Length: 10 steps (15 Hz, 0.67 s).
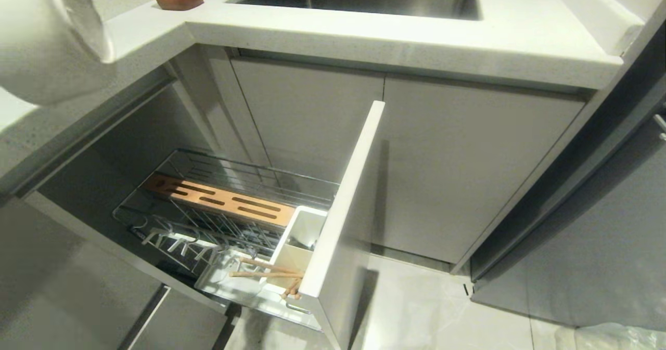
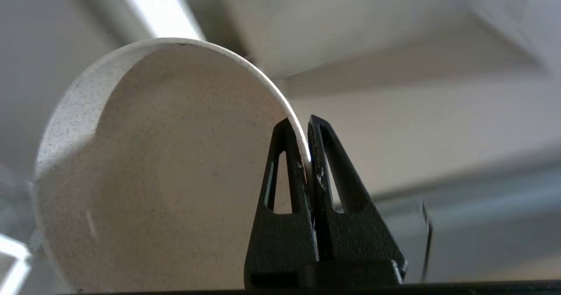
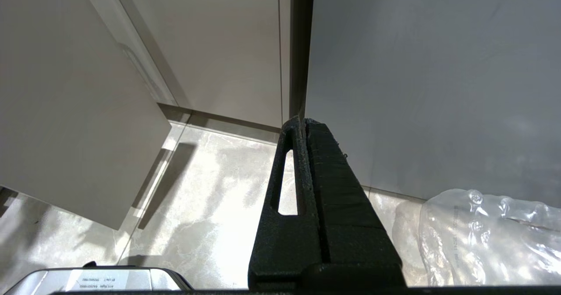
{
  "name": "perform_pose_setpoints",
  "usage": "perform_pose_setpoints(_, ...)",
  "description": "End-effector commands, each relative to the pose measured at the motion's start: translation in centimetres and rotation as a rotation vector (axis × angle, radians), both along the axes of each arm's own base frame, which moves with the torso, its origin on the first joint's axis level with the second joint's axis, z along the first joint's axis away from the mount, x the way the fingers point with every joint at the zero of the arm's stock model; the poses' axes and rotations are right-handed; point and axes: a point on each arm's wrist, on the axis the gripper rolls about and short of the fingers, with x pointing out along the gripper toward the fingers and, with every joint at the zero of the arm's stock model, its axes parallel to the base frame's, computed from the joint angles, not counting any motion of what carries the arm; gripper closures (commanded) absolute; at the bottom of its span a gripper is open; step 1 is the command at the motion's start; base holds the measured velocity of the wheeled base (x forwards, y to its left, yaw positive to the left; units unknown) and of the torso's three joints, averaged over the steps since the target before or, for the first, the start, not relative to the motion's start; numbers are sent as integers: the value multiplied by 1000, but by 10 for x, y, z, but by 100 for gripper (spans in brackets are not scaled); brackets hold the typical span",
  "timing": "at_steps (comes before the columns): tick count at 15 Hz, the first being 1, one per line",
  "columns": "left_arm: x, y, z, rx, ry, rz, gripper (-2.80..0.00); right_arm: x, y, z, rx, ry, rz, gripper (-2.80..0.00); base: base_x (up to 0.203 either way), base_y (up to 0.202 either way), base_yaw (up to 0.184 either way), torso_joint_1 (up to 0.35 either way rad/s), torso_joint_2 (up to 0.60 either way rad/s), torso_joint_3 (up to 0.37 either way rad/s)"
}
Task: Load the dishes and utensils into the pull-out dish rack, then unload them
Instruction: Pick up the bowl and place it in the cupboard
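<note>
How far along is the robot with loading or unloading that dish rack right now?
The pull-out dish rack stands open, with the chopsticks in its white utensil box. In hand: the left tool is shut on the cream bowl rim. No plate is in view, so whether this is loading or unloading is unclear. The right tool is shut, idle.

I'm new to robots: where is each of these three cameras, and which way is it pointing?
Head view: up on the robot, looking down at the pulled-out chrome wire dish rack; no arm clearly shows.
Left wrist view: behind the left tool, shut on the rim of a cream-white round bowl.
Right wrist view: behind the shut right tool, facing the floor and grey cabinet doors.
Shared: the bowl also shows in the head view.
</note>
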Motion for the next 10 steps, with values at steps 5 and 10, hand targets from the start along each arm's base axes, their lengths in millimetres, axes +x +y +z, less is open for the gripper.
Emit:
perform_pose_setpoints(5,90,-27,-60,-88,284,73,0,0,0,0,0,1,0,0,0,0,0,0,0,0)
perform_pose_setpoints(10,108,-78,-100,-83,331,125,0,0,0,0,0,1,0,0,0,0,0,0,0,0)
